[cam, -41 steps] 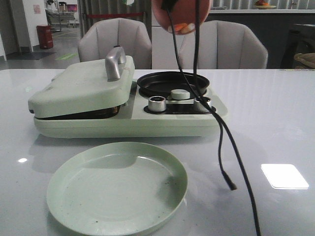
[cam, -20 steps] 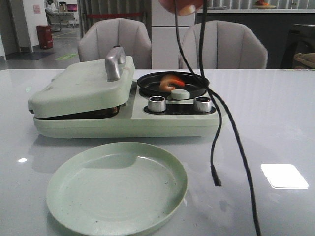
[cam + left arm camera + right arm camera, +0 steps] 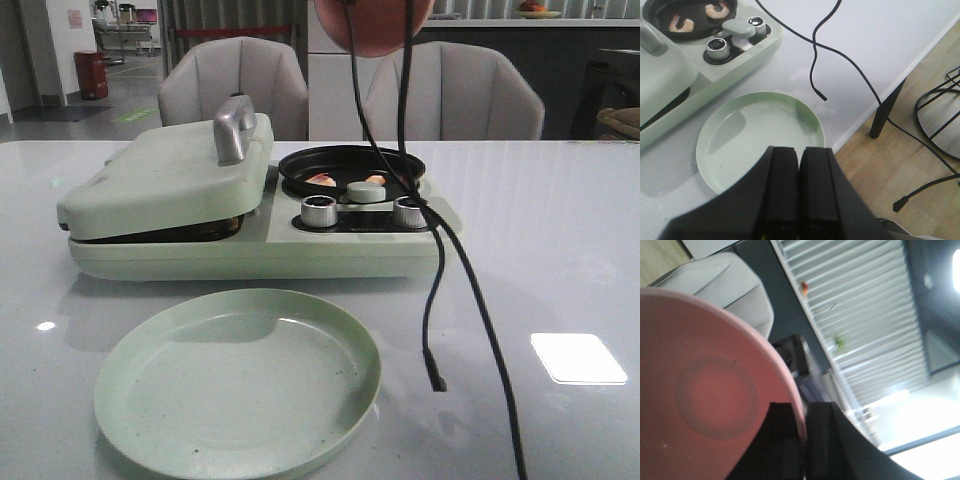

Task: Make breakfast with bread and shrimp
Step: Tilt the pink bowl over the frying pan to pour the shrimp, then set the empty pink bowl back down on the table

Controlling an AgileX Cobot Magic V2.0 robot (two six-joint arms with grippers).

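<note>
Right jaws pinch pink bowl (image 3: 710, 405) rim; curled shrimp (image 3: 322, 180) in round black pan (image 3: 300, 165)

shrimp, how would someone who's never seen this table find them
Find the pale green breakfast maker mid-table. Its right half holds a round black pan behind two silver knobs. The shrimp are the small curled pink-orange pieces lying in that pan, the only food on the table.

Room behind a glossy white desk (image 3: 560, 230), bright daylight.
Two grey padded chairs (image 3: 235, 85) stand at its far edge. Slatted blinds (image 3: 860, 315) beyond; red bin (image 3: 91, 74) far left, possibly in a corridor. Wood-look floor (image 3: 880, 165) beside a dark desk leg (image 3: 881, 114).
</note>
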